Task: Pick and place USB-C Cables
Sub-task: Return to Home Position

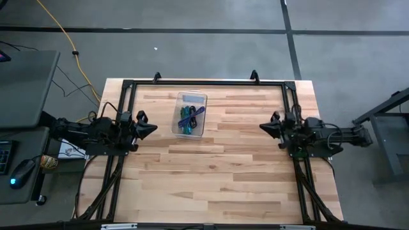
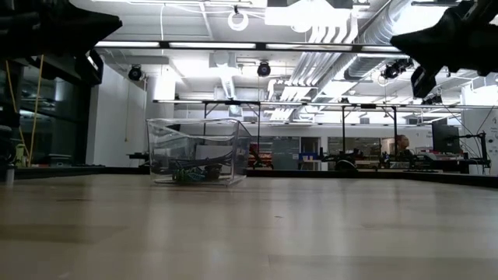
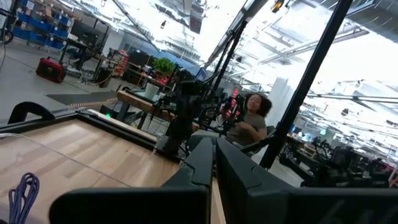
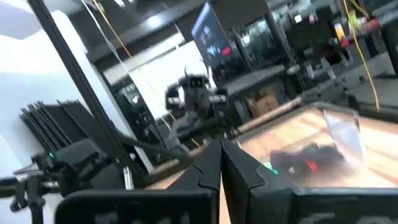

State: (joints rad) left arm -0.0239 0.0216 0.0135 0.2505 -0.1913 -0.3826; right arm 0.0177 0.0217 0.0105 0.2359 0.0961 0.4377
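High view: USB-C cables [image 1: 188,119] lie inside the clear bin [image 1: 192,97], toward eleven o'clock from table [image 1: 223,179] centre; left gripper [image 1: 154,128] at nine, right gripper [image 1: 261,128] at three; low view: bin stands upright; wrist views: both grippers' fingers pressed together, empty.

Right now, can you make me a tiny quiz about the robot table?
1. True or false: the cables lie inside the clear bin.
2. Which is nearer the bin? A: left tool. B: right tool.
3. Fill in: both tools are ___ (open or shut) and hold nothing.

Key: 1 true; 2 A; 3 shut.
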